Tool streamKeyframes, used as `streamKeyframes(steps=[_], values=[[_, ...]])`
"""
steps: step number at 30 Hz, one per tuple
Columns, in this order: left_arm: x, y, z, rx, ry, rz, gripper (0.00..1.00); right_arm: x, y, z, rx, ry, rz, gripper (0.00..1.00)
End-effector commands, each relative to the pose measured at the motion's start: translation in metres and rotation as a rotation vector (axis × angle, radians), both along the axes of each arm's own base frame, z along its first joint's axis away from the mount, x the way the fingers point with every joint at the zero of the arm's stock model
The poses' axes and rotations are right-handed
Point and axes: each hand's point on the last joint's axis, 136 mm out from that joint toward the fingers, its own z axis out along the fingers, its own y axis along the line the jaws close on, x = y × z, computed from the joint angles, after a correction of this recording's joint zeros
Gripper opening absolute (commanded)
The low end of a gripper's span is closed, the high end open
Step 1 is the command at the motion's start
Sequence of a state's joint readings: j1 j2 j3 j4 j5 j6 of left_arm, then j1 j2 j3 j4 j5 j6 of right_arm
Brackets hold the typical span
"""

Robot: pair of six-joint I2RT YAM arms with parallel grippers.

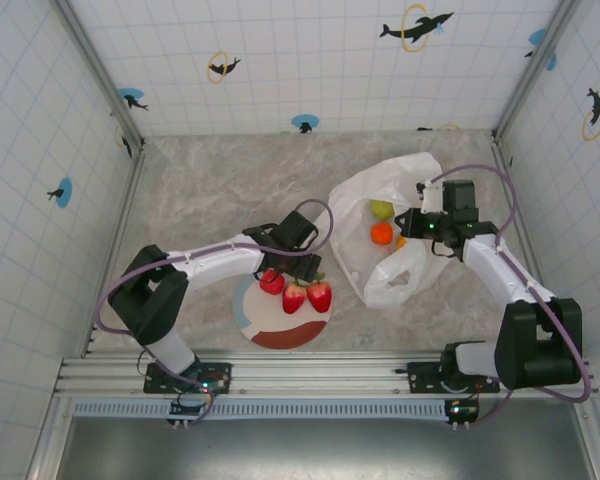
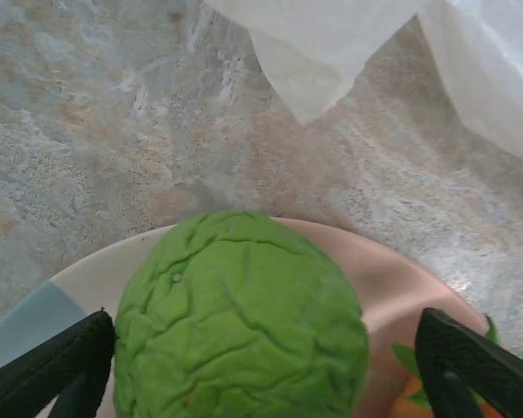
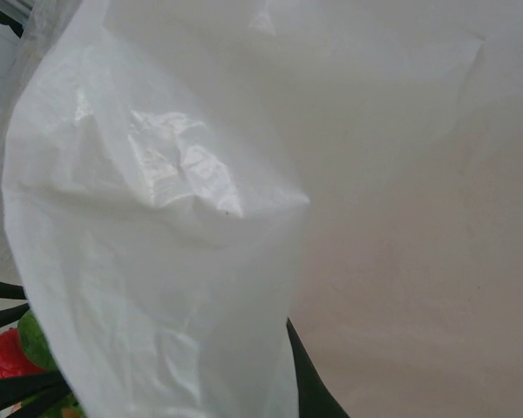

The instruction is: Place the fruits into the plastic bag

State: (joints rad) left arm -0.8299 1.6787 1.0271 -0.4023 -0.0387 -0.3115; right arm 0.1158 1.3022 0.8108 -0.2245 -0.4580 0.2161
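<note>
The translucent white plastic bag (image 1: 412, 180) lies open at centre right. Inside it are a green fruit (image 1: 381, 209) and an orange ball (image 1: 381, 233). My right gripper (image 1: 414, 228) is shut on the bag's edge. One dark finger (image 3: 309, 383) shows beside the film (image 3: 174, 261). My left gripper (image 1: 278, 264) hovers open over the plate (image 1: 280, 335), just above a green fruit (image 1: 271, 282). Its fingers (image 2: 52, 374) stand wide on either side of a green, wrinkled fruit top (image 2: 240, 322). Two red strawberries (image 1: 294, 297) (image 1: 320, 295) lie beside it on the plate.
Tiled walls close in the marbled table (image 1: 210, 190) on three sides. A corner of the bag (image 2: 314, 61) hangs close beyond the plate rim (image 2: 392, 270). The left arm's link (image 1: 210, 262) reaches across the near left.
</note>
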Motion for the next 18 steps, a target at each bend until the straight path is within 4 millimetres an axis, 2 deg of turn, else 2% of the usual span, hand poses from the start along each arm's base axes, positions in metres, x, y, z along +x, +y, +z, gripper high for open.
streamKeyframes(steps=[1, 8, 13, 18], values=[[0.001, -0.002, -0.007, -0.005, -0.008, 0.002, 0.83, -0.003, 0.0, 0.003, 0.012, -0.029, 0.011, 0.0], [0.001, 0.003, -0.017, 0.012, -0.007, 0.02, 0.77, -0.003, 0.0, 0.003, 0.013, -0.03, 0.012, 0.0], [0.008, 0.005, -0.01, 0.014, -0.048, 0.042, 0.76, -0.005, 0.0, 0.0, 0.015, -0.021, 0.013, 0.0], [0.013, 0.013, -0.001, 0.012, -0.104, 0.077, 0.68, -0.006, -0.001, 0.0, 0.015, -0.021, 0.011, 0.0]])
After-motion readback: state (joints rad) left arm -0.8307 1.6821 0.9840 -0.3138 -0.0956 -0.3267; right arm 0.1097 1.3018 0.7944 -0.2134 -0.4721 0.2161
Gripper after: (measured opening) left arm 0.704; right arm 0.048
